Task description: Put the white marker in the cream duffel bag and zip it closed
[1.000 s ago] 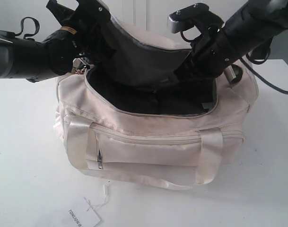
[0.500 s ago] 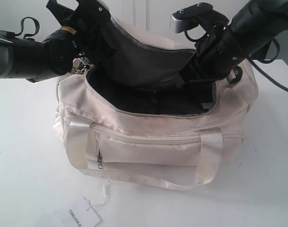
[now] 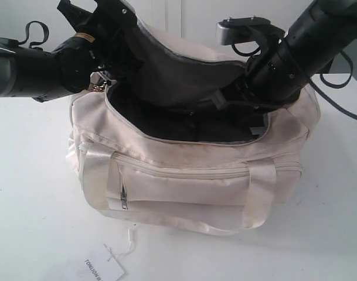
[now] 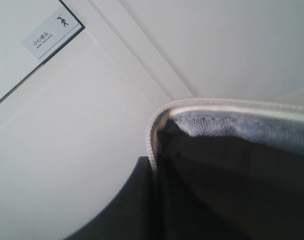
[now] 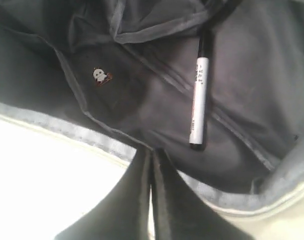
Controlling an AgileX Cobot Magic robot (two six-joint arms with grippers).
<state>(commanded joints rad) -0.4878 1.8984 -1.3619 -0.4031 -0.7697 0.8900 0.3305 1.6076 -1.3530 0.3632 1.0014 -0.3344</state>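
The marker point(image 5: 198, 102) lies loose on the dark lining inside the bag point(image 3: 190, 175), just past the tips of my right gripper point(image 5: 151, 157). Its long axis runs roughly away from those tips. That gripper is pressed together and holds nothing. It is a slim white barrel with small print and black ends. My left gripper point(image 4: 152, 172) appears to pinch the raised flap, so I judge zipping comes next.

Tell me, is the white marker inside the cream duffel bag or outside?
Inside. The white marker lies on the dark lining within the open cream duffel bag; the shut right tool does not touch it.
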